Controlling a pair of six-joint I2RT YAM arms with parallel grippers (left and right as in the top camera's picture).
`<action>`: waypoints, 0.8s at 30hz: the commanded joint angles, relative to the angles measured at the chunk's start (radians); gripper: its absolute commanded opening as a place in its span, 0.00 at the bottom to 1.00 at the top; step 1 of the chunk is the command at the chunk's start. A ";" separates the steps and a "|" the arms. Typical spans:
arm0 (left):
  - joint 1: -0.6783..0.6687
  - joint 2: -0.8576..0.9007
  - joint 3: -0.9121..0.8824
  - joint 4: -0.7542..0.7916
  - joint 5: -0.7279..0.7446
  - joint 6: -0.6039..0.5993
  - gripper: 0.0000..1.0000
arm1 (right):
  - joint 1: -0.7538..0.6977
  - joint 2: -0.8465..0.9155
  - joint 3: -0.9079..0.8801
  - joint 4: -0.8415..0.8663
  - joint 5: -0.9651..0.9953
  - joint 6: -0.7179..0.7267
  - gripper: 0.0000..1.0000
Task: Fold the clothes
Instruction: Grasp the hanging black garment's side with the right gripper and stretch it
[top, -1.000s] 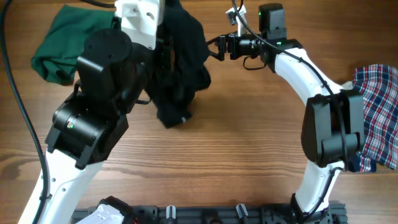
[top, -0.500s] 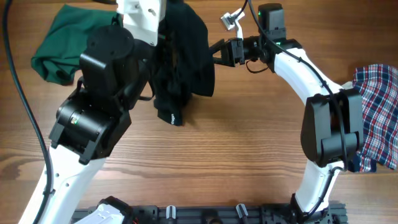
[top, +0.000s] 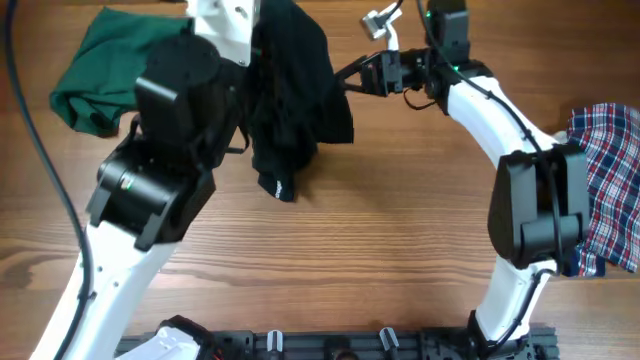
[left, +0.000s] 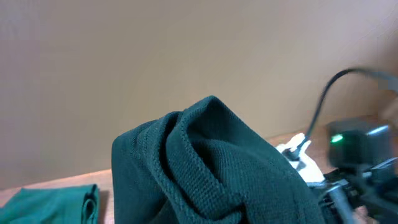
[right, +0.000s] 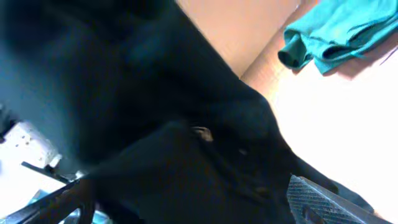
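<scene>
Counter (top: 380, 250): bare wood in front of the arms, with one folded garment at the far left.
Plaid garment (top: 610, 190): lies rumpled at the right edge, partly behind the right arm and well apart from both hands. It looks untouched and unfolded.
Black top (top: 290, 90): hangs bunched from the left arm's wrist, past the middle of the counter. A small white logo mark shows at its lower end (top: 272, 183). I cannot tell whether that end touches the wood.
Left hand: buried in the cloth and clamped on the black top. The wrist view shows gathered fabric up close.
Right hand (top: 348, 78): fingers spread wide, just beside the top's right edge, gripping nothing.
Green garment (top: 100, 70): a folded bundle at the far left corner.
Progress: early, by my judgement. Only the green garment is folded, the black top needs spreading flat first, and one more garment waits.
Containers: none in view, so the clothes lie on the counter itself.
</scene>
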 joint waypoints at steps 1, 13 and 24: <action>0.007 0.026 0.007 0.029 -0.019 0.005 0.04 | -0.011 -0.067 0.003 0.021 -0.062 0.064 1.00; 0.007 0.026 0.007 0.049 -0.019 0.005 0.04 | -0.009 -0.067 0.002 -0.004 -0.058 0.063 1.00; 0.007 0.026 0.007 0.055 -0.019 0.005 0.04 | -0.111 -0.069 0.002 -0.610 0.491 -0.229 0.99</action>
